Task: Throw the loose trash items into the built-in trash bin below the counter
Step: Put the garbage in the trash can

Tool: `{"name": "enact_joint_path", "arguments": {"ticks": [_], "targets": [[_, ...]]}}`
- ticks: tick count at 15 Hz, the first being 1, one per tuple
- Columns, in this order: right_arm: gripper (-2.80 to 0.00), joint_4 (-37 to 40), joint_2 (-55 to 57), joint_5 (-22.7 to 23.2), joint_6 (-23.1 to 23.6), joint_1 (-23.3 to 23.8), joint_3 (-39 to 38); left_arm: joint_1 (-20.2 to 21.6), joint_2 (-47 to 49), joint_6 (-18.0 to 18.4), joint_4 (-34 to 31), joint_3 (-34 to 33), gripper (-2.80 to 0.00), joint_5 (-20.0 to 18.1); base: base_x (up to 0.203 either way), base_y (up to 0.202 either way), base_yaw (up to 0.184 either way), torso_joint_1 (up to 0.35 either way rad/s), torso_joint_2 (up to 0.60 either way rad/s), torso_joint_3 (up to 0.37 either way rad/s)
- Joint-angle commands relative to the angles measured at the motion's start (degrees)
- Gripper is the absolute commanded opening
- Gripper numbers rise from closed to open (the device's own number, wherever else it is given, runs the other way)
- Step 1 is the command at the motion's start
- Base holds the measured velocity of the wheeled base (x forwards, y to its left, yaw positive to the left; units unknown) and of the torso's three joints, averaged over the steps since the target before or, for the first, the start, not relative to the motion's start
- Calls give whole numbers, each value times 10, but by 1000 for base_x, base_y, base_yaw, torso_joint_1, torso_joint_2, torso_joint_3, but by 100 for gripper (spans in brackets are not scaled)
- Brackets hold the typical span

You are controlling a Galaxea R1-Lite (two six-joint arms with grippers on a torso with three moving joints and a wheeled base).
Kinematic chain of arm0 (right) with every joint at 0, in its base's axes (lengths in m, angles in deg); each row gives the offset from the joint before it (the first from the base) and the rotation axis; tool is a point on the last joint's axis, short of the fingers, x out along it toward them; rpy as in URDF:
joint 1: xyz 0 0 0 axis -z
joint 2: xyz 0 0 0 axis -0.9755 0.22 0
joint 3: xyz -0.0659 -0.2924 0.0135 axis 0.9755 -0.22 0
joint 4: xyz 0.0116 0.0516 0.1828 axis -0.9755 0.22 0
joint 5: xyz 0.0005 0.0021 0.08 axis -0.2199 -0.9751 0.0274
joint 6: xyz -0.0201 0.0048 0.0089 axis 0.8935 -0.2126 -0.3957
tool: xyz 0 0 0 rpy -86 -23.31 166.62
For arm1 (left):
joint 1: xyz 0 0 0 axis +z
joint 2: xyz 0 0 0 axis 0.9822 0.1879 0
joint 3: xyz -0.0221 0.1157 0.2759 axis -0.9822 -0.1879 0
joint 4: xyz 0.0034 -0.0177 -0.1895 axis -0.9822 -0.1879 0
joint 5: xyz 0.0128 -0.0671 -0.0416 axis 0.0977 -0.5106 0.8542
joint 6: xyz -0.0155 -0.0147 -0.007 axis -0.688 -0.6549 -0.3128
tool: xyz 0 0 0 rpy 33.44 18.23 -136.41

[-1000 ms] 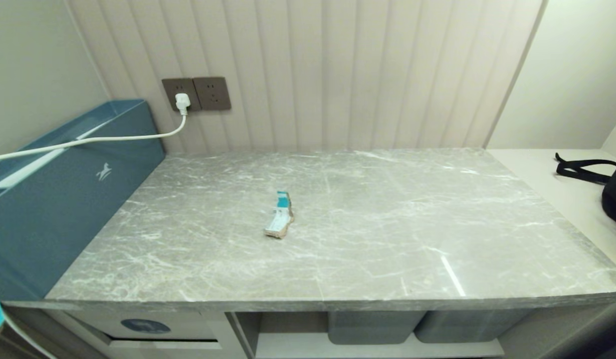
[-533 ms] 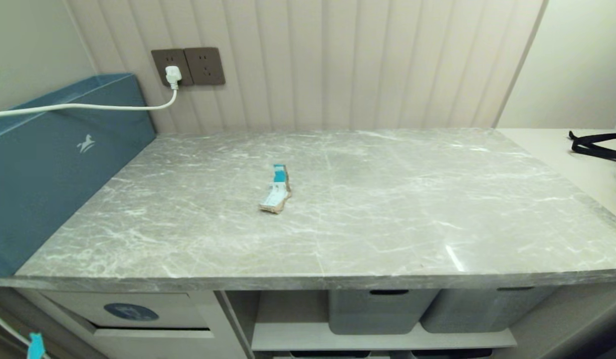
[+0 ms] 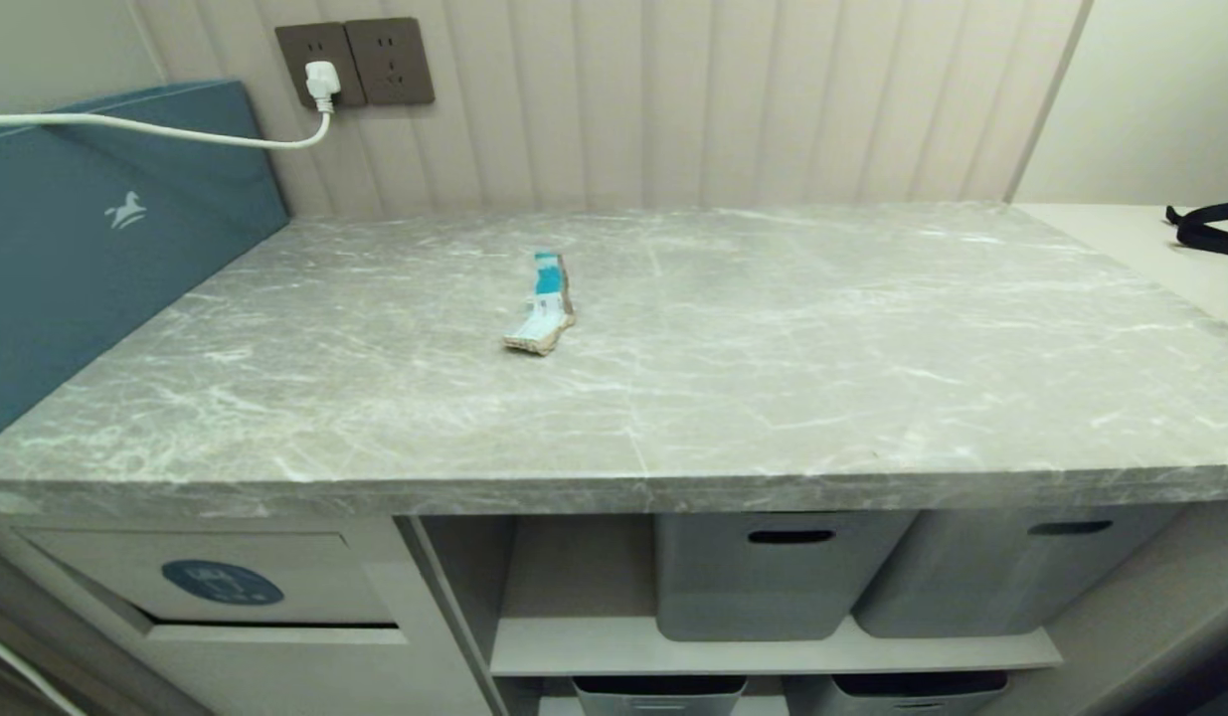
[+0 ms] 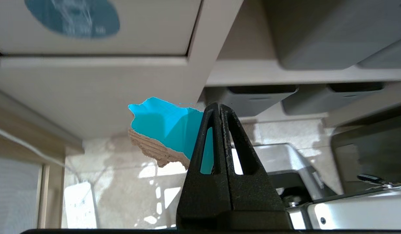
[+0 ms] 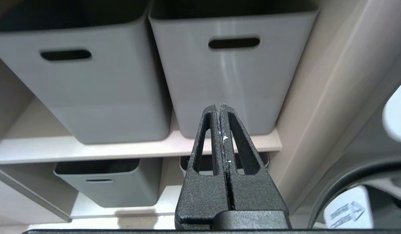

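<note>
Since a second ago the whole head view has dropped, so the cabinet fronts below the desk (image 3: 673, 418) now show more; that is the camera sinking, not the things shifting. Below the desk's front edge, the left hand (image 4: 219, 109) is pinched tight on a torn teal-faced cardboard scrap (image 4: 161, 130), seen only from its wrist camera. The built-in trash bin (image 3: 221, 582), its flap marked by a blue oval sticker, sits under the desk's left end. To finish well, the scrap's free edge should probably be led against the flap so it tilts inward before letting go. One teal-and-white carton piece (image 3: 541, 308) lies alone mid-desk, well apart from the bin. The right hand (image 5: 219, 109), fingers together and empty, hangs before the grey baskets (image 3: 783, 572). A white cable (image 3: 156, 129) crosses a blue box (image 3: 77, 268) at left, clear of the flap.
</note>
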Motion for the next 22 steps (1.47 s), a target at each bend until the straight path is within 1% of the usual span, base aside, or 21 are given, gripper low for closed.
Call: {"name": "enact_joint_path", "arguments": {"ticks": [1, 2, 5, 7, 10, 12, 13, 17, 20, 22], "targets": [[-280, 0, 0, 0, 0, 0, -1, 0, 26, -1, 0, -2, -280, 8, 0, 0, 0, -193, 471, 275], [-280, 0, 0, 0, 0, 0, -1, 0, 31, 0, 0, -2, -280, 16, 0, 0, 0, -193, 481, 286], [-280, 0, 1, 0, 0, 0, -1, 0, 41, 0, 9, -10, -280, 18, 0, 0, 0, -176, 470, 292], [-280, 0, 1, 0, 0, 0, -1, 0, 48, 0, 35, -18, -280, 18, 0, 0, 0, -161, 458, 290], [-280, 0, 0, 0, 0, 0, -1, 1, 72, 0, 102, -34, -280, 20, 0, 0, 0, -145, 452, 302], [-280, 0, 0, 0, 0, 0, -1, 1, 87, -1, 122, -37, -280, 34, 0, 0, 0, -101, 436, 314], [-280, 0, 0, 0, 0, 0, -1, 1, 91, -2, 127, -37, -280, 35, 0, 0, 0, -61, 232, 183], [-280, 0, 0, 0, 0, 0, -1, 1, 105, -1, 158, -35, -280, 36, 0, 0, 0, -17, 75, 58], [-280, 0, 0, 1, 0, 0, -1, 2, 121, 1, 181, -37, -280, 76, 0, 0, 0, 0, 0, 0], [-280, 1, 0, 0, -4, 0, -1, 2, 122, 10, 188, -38, -280, 79, 0, 0, 0, 0, 0, 0]]}}
